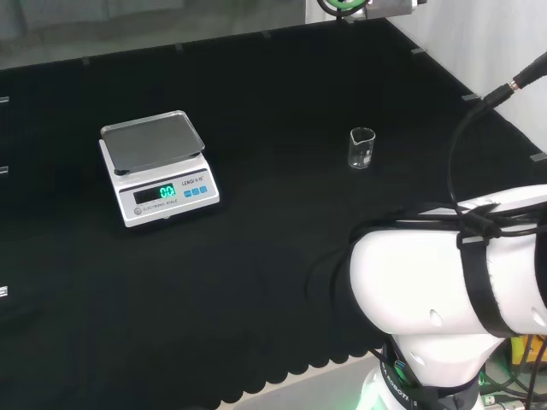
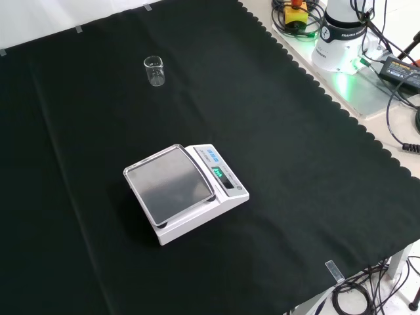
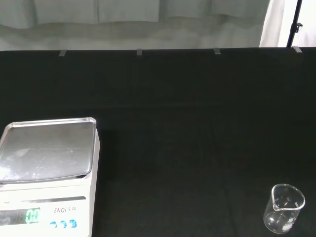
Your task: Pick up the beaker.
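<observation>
Two things stand on your bench [image 1: 282, 77]: a small clear beaker [image 1: 362, 148], upright and apparently empty, and a digital scale [image 1: 158, 166] well apart from it, which leaves open cloth all round the beaker for an approach. Whether the fingers are released or clenched, you cannot tell.

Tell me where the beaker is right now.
The beaker stands upright on the black cloth, right of the scale in the head view, apart from it.
</observation>
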### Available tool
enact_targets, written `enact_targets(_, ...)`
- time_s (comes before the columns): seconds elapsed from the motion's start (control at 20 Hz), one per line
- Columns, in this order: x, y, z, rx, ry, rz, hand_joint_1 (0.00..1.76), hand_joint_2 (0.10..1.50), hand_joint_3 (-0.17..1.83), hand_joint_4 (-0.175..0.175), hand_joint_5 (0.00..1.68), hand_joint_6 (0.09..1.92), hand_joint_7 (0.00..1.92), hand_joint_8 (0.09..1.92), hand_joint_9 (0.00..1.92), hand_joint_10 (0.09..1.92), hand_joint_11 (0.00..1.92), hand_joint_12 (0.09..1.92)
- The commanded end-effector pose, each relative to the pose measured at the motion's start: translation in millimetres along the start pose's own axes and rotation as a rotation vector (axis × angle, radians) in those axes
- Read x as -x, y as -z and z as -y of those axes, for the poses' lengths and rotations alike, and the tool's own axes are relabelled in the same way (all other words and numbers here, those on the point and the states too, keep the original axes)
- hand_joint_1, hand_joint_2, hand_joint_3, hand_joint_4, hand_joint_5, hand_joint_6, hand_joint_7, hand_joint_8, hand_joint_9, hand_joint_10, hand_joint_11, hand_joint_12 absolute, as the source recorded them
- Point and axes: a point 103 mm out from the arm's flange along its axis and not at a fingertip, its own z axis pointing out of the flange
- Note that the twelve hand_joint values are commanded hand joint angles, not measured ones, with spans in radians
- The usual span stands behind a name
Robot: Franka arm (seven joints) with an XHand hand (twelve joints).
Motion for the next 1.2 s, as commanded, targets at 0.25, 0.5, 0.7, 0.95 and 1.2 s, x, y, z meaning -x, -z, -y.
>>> enact_targets(0.25,0.2,-1.1,-1.4,0.009,-0.001,0.01,0.24,1.01,-0.05,-0.061,0.0,0.09,0.0,0.38,0.0,0.34,0.0,1.47)
enact_targets(0.5,0.2,-2.7,-3.2,0.008,-0.007,0.004,0.24,1.01,-0.05,-0.062,0.0,0.09,0.0,0.39,0.0,0.35,0.0,1.48)
enact_targets(0.7,1.1,-11.4,-15.8,-0.017,-0.002,-0.02,0.24,1.01,-0.05,-0.064,0.0,0.09,0.0,0.39,0.0,0.35,0.0,1.48)
enact_targets(0.95,11.7,-39.2,-36.9,-0.021,-0.002,-0.046,0.24,1.01,-0.05,-0.066,0.0,0.09,0.0,0.42,0.0,0.39,0.0,1.48)
enact_targets(1.2,19.7,-58.2,-56.5,-0.025,-0.002,-0.065,0.25,1.01,-0.05,-0.07,0.0,0.09,0.0,0.44,0.0,0.41,0.0,1.48)
